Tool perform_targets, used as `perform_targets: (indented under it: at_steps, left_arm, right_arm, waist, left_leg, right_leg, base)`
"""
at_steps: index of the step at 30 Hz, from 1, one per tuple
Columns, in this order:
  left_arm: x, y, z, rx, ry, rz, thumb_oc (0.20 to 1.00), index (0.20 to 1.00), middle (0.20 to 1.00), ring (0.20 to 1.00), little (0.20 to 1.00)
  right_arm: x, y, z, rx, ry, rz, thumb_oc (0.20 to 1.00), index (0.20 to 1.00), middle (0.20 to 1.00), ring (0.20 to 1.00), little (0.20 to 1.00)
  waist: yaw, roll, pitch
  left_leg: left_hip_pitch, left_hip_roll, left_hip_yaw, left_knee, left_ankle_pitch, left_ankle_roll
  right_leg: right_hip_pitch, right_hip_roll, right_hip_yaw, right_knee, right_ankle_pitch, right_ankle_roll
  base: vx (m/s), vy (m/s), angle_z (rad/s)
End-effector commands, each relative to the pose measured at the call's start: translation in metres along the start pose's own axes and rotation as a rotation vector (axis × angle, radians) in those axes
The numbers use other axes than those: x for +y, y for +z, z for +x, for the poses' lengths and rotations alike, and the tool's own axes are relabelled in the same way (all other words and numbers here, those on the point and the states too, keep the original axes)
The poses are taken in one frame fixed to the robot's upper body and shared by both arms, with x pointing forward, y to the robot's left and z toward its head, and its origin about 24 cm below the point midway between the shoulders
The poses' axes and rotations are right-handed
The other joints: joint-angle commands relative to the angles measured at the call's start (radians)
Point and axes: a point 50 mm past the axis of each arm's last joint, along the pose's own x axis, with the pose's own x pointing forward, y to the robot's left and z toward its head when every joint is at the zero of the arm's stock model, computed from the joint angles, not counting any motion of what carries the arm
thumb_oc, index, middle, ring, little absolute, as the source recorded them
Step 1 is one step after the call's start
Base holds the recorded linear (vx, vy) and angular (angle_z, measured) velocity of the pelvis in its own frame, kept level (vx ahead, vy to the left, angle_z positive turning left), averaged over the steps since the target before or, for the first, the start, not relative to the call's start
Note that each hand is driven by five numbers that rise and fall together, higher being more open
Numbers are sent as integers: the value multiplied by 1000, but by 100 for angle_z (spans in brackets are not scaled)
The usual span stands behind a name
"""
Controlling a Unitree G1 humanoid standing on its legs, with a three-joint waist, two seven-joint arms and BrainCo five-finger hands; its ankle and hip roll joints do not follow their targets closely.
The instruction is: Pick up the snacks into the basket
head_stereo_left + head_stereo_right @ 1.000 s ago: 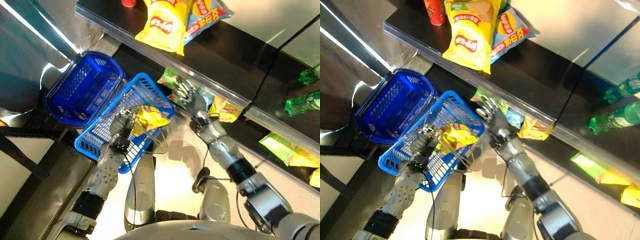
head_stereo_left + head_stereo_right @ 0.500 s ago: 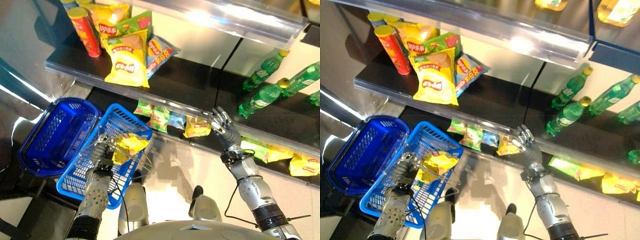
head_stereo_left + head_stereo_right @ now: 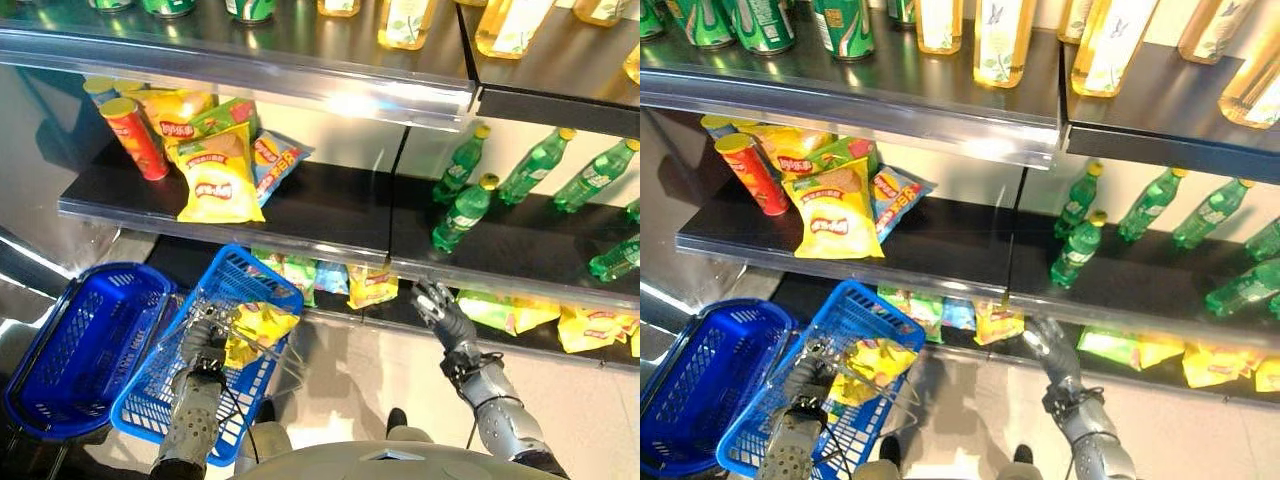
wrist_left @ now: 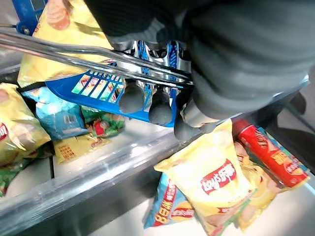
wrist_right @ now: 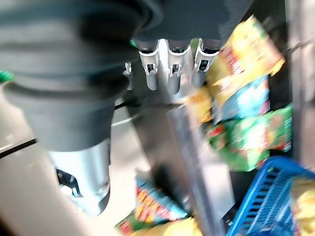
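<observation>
Right hand [image 3: 440, 310], fingers relaxed and spread, empty, hovers just right of a yellow snack packet [image 3: 371, 285] on the bottom shelf; left hand [image 3: 203, 340] grips the blue wire-handled basket [image 3: 245, 280].

Dark shelf [image 3: 330, 210], chip bags [image 3: 215, 180], red can [image 3: 132, 138], green bottles [image 3: 460, 215]

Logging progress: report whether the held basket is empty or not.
Not empty: a yellow snack bag lies in the blue basket whose wire handle the left robot hand grips.

Right hand [image 3: 437, 305] at bottom shelf edge [image 3: 300, 252]; snack bags [image 3: 345, 283] just beyond, open floor [image 3: 350, 370] below
</observation>
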Motion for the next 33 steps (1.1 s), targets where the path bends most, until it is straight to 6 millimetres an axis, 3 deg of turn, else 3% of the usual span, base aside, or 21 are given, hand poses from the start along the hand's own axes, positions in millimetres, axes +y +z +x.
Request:
perform_targets:
  at_steps: [1,4,5,11,12,16,28,33]
  left_arm:
    - [-66,23,11,-175,-326,-12,200,200,200,200,200]
    - [-65,21,11,-169,-319,3,200,200,200,200,200]
    - [-57,15,11,-145,-293,37,200,200,200,200,200]
    - [-38,2,12,-95,-212,56,200,200,200,200,200]
    - [-25,-5,13,-61,-159,68,200,200,200,200,200]
    - [-11,-21,13,3,-92,81,200,200,200,200,200]
    - [0,-47,19,97,5,72,200,200,200,200,200]
    - [1,-49,17,106,5,81,200,200,200,200,200]
  right_arm:
    - [3,11,5,-41,33,-78,1000,1000,1000,1000,1000]
    - [1,5,4,-22,18,-69,1000,1000,1000,1000,1000]
    - [-6,-7,2,34,-18,-129,1000,1000,1000,1000,1000]
    - [-14,-19,0,95,-51,-172,1000,1000,1000,1000,1000]
    - [-18,-24,-1,121,-69,-192,1000,1000,1000,1000,1000]
    - [-21,-32,-1,143,-108,-152,1000,1000,1000,1000,1000]
    - [-30,-73,-1,315,-308,-8,1000,1000,1000,1000,1000]
    - [-26,-75,0,317,-300,0,1000,1000,1000,1000,1000]
  waist:
    - [4,29,-33]
    - [3,31,-34]
    - [2,36,-41]
    - [3,40,-48]
    - [3,40,-54]
    - [2,40,-65]
    - [7,45,-82]
    - [8,48,-86]
  left_leg:
    - [0,-7,-17,0,-14,69]
    - [0,-7,-19,0,-14,68]
    - [1,-5,-17,-2,-15,67]
    - [1,-2,-19,-3,-13,64]
    - [2,0,-20,-4,-14,63]
    - [6,5,-24,-4,-14,60]
    - [16,8,-31,-5,-20,57]
    - [19,5,-30,-7,-23,57]
  right_leg:
    - [-14,11,-13,16,47,0]
    - [-13,12,-11,14,46,-1]
    - [-12,16,-13,9,41,-4]
    - [-8,22,-12,5,39,-7]
    - [-5,23,-14,1,38,-7]
    - [2,27,-15,0,35,-9]
    - [15,30,-17,-5,30,-13]
    - [19,30,-16,-6,29,-14]
  base:
    - [0,0,0]
    - [5,-5,-3]
    - [0,0,0]
    - [5,-3,0]
    - [0,0,0]
    - [9,-5,0]
    - [0,0,0]
    - [0,0,0]
